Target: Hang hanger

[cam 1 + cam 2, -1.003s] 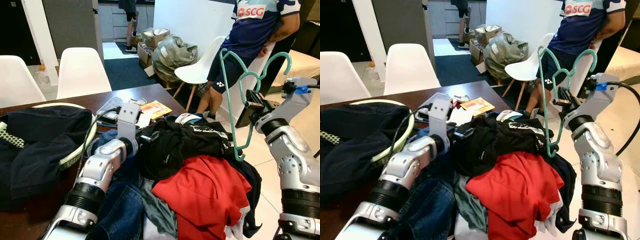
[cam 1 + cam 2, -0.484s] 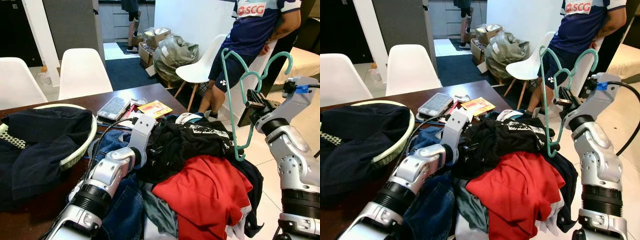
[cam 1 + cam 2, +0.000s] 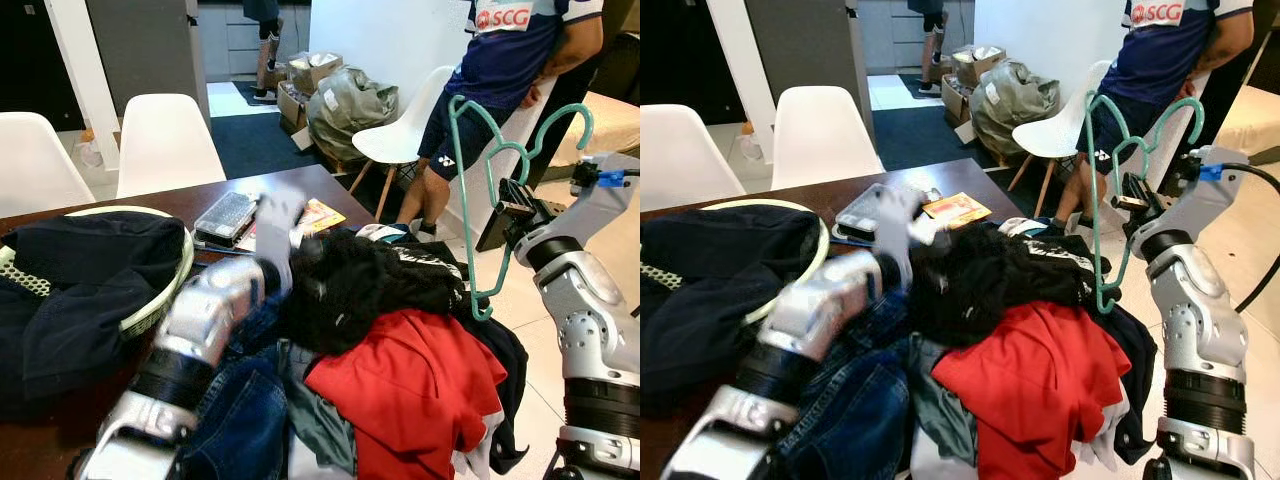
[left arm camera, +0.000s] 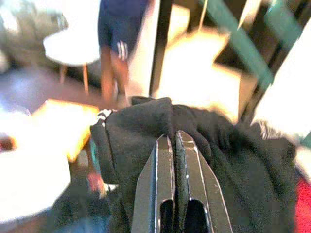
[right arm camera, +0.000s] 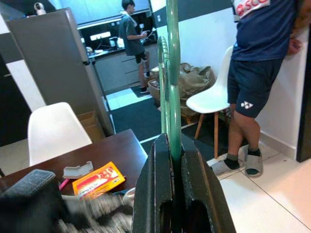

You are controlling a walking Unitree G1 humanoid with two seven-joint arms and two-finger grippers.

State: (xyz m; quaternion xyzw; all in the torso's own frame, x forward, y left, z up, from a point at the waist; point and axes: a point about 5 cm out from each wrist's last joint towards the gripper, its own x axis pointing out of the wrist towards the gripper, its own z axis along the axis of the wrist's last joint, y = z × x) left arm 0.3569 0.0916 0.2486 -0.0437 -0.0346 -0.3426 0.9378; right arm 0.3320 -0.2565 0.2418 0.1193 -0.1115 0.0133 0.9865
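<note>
While the green hanger (image 3: pixel 490 190) is held upright off the table's right edge, at about 2 o'clock from the clothes pile, the right gripper (image 5: pixel 171 160) is clamped on its bar, fingers pressed tight against the plastic. The hook end points up. Judged from its thin open frame, the hanger is light and stiff, smooth enough to twist in a two-finger pinch, so a hold on a straight run of bar near the shoulder looks soundest.

The left gripper (image 4: pixel 173 145), fingers pinched on a black garment (image 3: pixel 375 285), is lifting it off the top of the pile; the left arm is blurred. A red garment (image 3: pixel 405 385) lies at 6 o'clock from the black one, jeans (image 3: pixel 245 420) at 7 o'clock. A basket (image 3: pixel 150 305) of dark clothes rests on the table (image 3: pixel 215 195) at 9 o'clock. A person (image 3: pixel 505 70) stands by a white chair (image 3: pixel 405 135) behind the hanger.
</note>
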